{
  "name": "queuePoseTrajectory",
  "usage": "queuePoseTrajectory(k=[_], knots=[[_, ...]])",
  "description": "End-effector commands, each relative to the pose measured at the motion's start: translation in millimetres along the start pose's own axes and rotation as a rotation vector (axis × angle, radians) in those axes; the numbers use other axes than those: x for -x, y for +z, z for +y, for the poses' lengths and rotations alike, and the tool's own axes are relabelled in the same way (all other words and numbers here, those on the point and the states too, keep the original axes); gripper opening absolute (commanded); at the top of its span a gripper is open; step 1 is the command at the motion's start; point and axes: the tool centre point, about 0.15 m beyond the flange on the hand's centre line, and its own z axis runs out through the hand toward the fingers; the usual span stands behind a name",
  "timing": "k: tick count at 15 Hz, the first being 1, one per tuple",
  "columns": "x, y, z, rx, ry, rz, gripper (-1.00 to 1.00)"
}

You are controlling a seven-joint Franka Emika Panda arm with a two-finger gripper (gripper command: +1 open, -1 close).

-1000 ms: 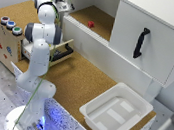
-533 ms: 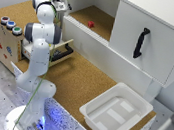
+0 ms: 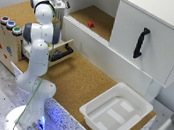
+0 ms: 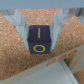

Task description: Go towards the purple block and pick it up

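Now | purple block (image 4: 40, 40) is held up above the brown desk (image 4: 15, 62), right between the tool's (image 4: 40, 31) two fingers (image 4: 20, 27) | tool gripping, fingers close beside block, holding it | reach, squeeze, lift: done

Arm (image 3: 42, 15) shifted slightly toward exterior view's left, possibly lowered.
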Motion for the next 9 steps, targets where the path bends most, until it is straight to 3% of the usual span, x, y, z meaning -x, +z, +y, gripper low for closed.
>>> queuePoseTrajectory(k=[1, 5, 9], knots=[[77.8, 16.0, -10.1, 0.043, 0.181, 0.12, -1.0], [139.4, 29.7, 9.6, -0.028, 0.464, 0.158, -1.0], [209.7, 36.9, 38.5, -0.042, 0.675, 0.2, -1.0]])
